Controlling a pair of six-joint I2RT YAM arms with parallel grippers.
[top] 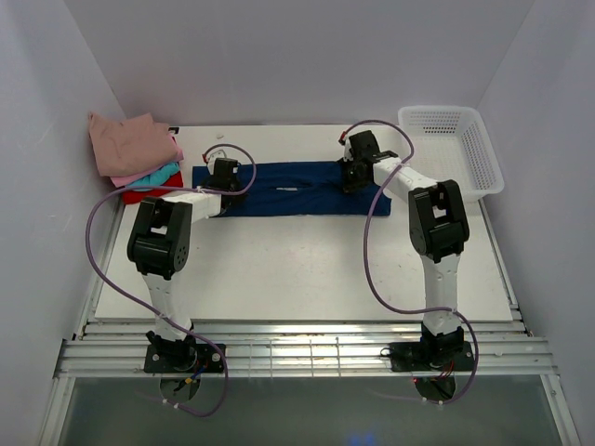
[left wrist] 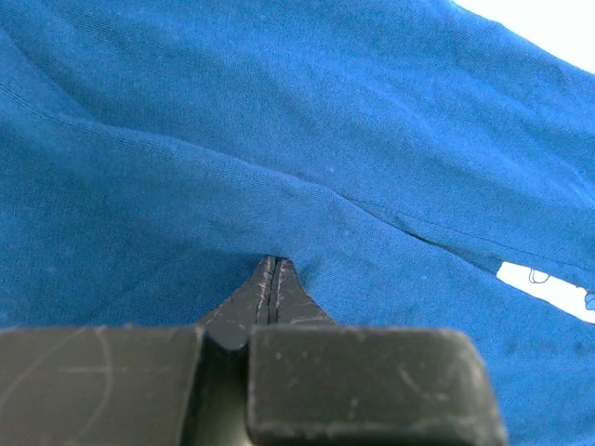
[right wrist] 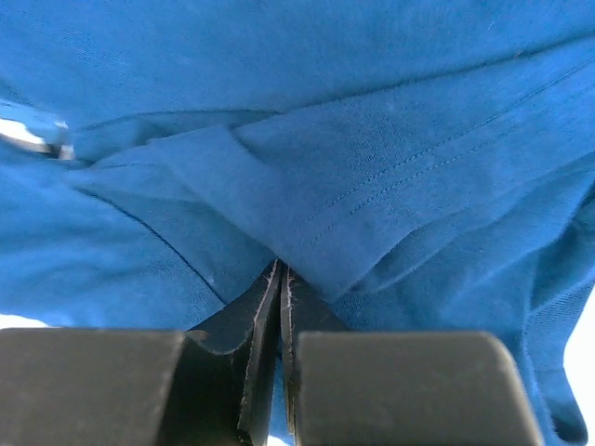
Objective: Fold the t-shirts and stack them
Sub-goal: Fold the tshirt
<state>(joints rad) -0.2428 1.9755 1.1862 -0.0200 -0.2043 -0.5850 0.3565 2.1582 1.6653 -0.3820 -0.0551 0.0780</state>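
The navy blue t-shirt point(top: 288, 190) lies as a long, narrow folded strip across the back of the table. My left gripper point(top: 226, 177) is at its left end, and my right gripper point(top: 351, 178) is at its right end. In the left wrist view the left gripper point(left wrist: 271, 263) is shut, its tips pinched into the puckered blue cloth point(left wrist: 279, 121). In the right wrist view the right gripper point(right wrist: 281, 271) is shut under a folded hem of the shirt point(right wrist: 372, 167), with cloth at its tips. Folded dusty-pink point(top: 133, 141), teal point(top: 165, 174) and red point(top: 153, 192) tees are stacked at the back left.
A white mesh basket point(top: 483, 153) stands at the back right corner. White walls close in the table on the left, back and right. The stack of tees sits close beside the left gripper.
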